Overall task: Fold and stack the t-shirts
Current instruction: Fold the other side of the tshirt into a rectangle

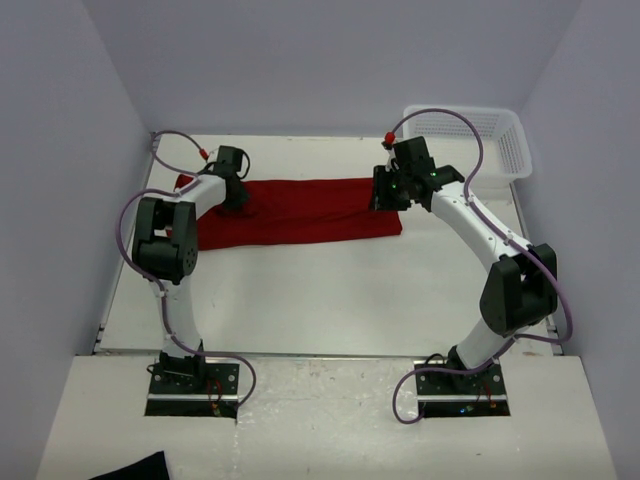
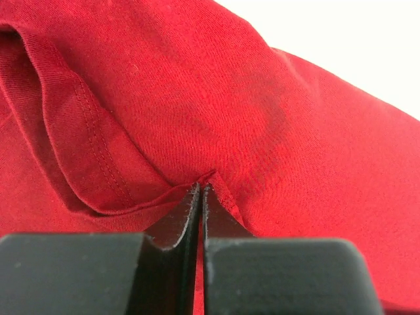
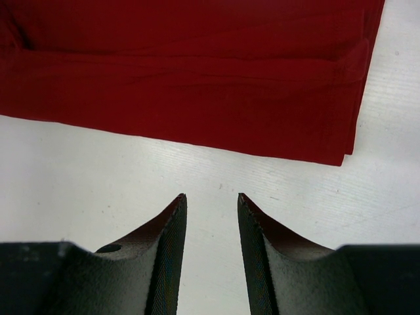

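**Counter** [image 1: 330, 300]: a white surface between pale walls, with both arm bases bolted at its near edge.

**T-shirt** [image 1: 300, 212]: plain dark red cloth lying flat on the far half of the counter as a wide band that runs from the left arm across to the right arm. In the right wrist view, layered edges at its right end [image 3: 351, 98] show that it is doubled over. In the left wrist view, a stitched hem [image 2: 98, 151] lies folded over the cloth.

**Left arm** [image 1: 165, 250]: reaches to the left end of the shirt. The left jaws are pressed together, and a small peak of red cloth is nipped at their tips.

**Right arm** [image 1: 500, 250]: reaches to the right end of the shirt. The right jaws stand partly open and grip nothing. They are over bare counter, just short of the shirt's edge.

**Basket** [image 1: 500, 150]: white mesh, at the far right corner, apart from the shirt.

**Black cloth scrap** [image 1: 130, 470]: lies on the near ledge, in front of the left base.
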`<state>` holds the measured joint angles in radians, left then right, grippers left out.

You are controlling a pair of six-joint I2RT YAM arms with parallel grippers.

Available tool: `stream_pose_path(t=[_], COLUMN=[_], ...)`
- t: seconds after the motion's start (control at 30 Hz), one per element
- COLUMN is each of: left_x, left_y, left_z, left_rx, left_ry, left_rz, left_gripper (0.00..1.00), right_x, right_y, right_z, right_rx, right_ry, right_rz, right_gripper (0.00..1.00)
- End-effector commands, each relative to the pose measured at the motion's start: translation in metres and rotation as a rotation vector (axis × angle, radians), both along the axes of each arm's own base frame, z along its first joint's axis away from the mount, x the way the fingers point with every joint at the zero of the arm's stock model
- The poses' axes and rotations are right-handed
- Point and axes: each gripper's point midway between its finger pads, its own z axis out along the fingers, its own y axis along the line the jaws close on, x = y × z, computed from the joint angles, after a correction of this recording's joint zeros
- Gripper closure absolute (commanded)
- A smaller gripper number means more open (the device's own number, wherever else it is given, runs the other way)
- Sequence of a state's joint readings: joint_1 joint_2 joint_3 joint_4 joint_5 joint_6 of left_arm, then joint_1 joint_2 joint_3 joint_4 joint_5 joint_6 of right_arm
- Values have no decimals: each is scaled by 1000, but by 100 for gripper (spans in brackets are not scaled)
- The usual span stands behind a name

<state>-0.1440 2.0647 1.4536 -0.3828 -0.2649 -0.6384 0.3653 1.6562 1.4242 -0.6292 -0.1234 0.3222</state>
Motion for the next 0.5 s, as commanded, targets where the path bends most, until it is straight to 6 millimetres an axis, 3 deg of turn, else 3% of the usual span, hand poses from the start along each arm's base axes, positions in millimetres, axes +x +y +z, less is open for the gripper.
stream_pose_path(t=[0.0,0.23,0.47], left_x=[16,15,12], left_y=[3,4,3], left_z=[20,40,83], left_rx=[3,-2,-19], left_ry=[-67,-108,-203], left_rz=[1,17,12], left_gripper=[100,100,100], right_x=[4,3,4], right_y=[5,6,7], right_z=[0,-4,-7], right_rx=[27,29,29], right_ry=[-8,1,8], right_rz=[3,5,3], right_gripper=[61,61,61])
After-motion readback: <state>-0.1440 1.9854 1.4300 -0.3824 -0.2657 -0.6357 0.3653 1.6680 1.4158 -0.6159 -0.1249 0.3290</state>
